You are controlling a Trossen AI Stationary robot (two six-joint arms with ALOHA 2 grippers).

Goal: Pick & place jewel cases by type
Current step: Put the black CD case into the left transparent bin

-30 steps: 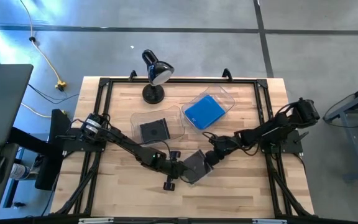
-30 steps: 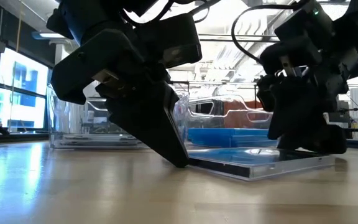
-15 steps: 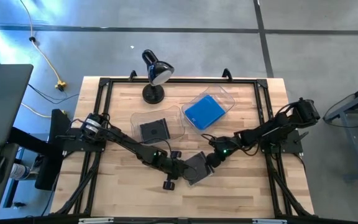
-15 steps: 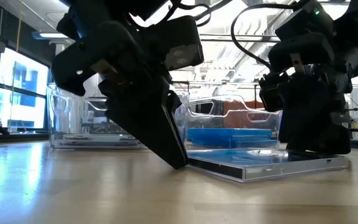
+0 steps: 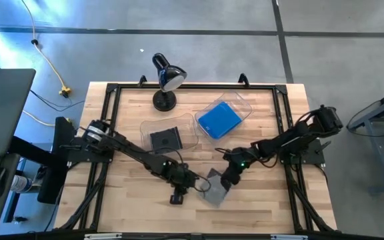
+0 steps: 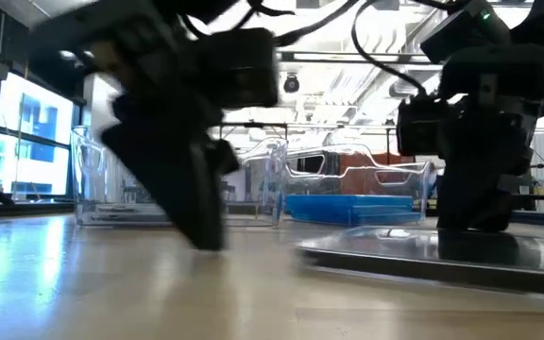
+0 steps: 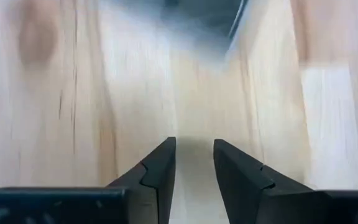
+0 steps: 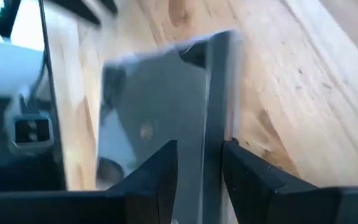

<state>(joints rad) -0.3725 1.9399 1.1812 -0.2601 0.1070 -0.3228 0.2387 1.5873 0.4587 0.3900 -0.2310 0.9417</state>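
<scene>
One dark grey jewel case (image 5: 213, 190) lies flat on the table's near middle, also visible in the low view (image 6: 395, 257). My right gripper (image 5: 227, 178) stands on its right part, fingers a narrow gap apart (image 8: 197, 149). My left gripper (image 5: 191, 182) is to the left of the case and clear of it. Its fingers are slightly open over bare wood (image 7: 192, 146), with a corner of the case (image 7: 219, 12) ahead of them. A blue case (image 5: 219, 120) lies in one clear bin and a dark case (image 5: 165, 140) in the other. My right gripper comes down on the dark case from above (image 6: 470, 227). Its fingertips (image 8: 166, 155) are set on the case beside the dark strip along one edge (image 8: 215, 106), which runs between the two fingers. The case lies flat on the wood under them.
Two clear bins (image 5: 240, 105) (image 5: 149, 127) sit behind the case toward the far edge, with a black desk lamp (image 5: 165, 80) behind them. A black frame (image 5: 112, 90) runs around the table top. Bare wood lies along the near edge.
My left gripper has drawn back from the case's left edge toward the table's left. The case, under my right gripper, has slid toward the near edge and slightly right, turning a little. It stays flat on the table.
</scene>
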